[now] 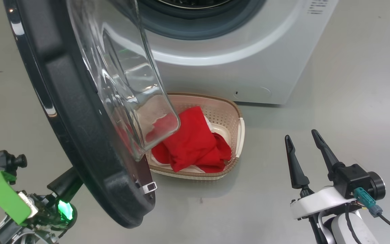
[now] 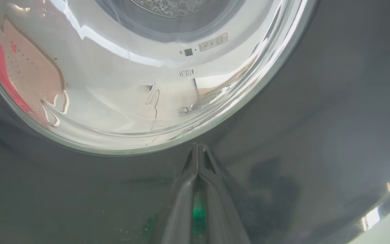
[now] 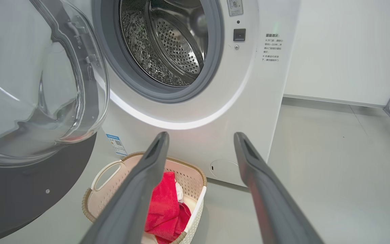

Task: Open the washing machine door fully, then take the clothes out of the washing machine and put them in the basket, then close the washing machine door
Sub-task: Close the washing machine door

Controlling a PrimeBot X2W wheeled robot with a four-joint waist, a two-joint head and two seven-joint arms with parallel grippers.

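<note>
Washer (image 1: 249, 67): far side, centre to right, standing on the grey floor (image 1: 350, 101). From the right wrist I see its mouth uncovered, with the grey seal and the drum (image 3: 168, 40) of perforated steel inside.

Door (image 1: 66, 118): swung out toward me on the left, black rim edge-on, and the glass bowl (image 1: 124, 67) bulges to the right over the basket's left end. I would not call it shut, and I cannot judge how far it stands from fully open.

Basket (image 1: 232, 112): on the floor just in front of the washer's lower panel, right of the door. Its near-left part is hidden behind the glass.

Clothes (image 1: 191, 139): a red heap lying in the basket with some white lining at its edges. Part of the heap shows through the glass bowl.

Right gripper (image 1: 300, 135): near right, well apart from the basket, fingers spread wide with nothing between them. It points toward the washer's lower front.

Left gripper (image 2: 197, 149): near left, behind the door, fingers pressed together on nothing. In its wrist view the tips sit at the glossy rim just below the glass; I cannot tell whether they touch it.
</note>
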